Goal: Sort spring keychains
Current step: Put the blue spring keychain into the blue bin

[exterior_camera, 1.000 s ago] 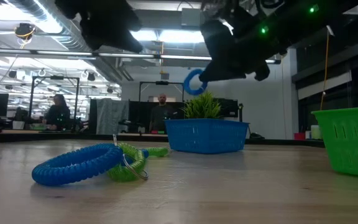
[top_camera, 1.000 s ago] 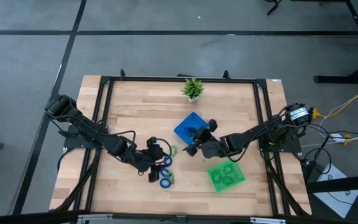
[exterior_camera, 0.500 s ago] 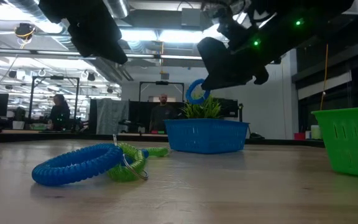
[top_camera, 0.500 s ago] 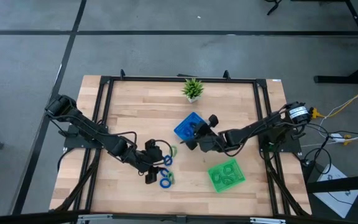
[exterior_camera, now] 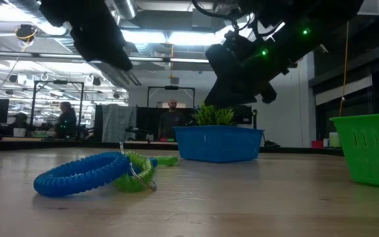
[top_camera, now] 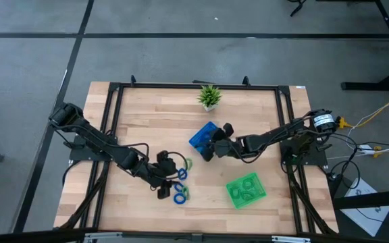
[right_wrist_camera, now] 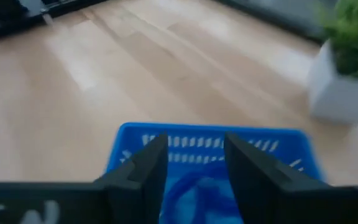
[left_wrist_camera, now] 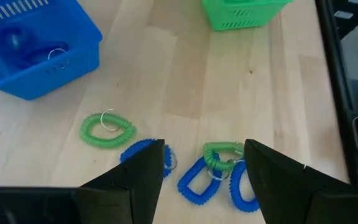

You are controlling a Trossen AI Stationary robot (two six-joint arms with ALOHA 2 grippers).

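— Blue coiled plastic keychains (left_wrist_camera: pixel 199 180) and green ones (left_wrist_camera: pixel 107 130)?
— Loose on the wooden table (top_camera: pixel 147 128), beneath the open left gripper (left_wrist_camera: pixel 202 163).
— Right gripper (right_wrist_camera: pixel 194 163)?
— Parted, empty, above the blue square tray (right_wrist_camera: pixel 185 142).

the high view looks straight down on the whole table (top_camera: pixel 147 121). the low view sits at tabletop height, facing the room. the 2 wrist views look past their own fingers, close to the wood. all 4 views share the blue tray (top_camera: pixel 201 137) (exterior_camera: pixel 218 143) (left_wrist_camera: pixel 27 53) (right_wrist_camera: pixel 213 149), somewhat blurred in the right wrist view.
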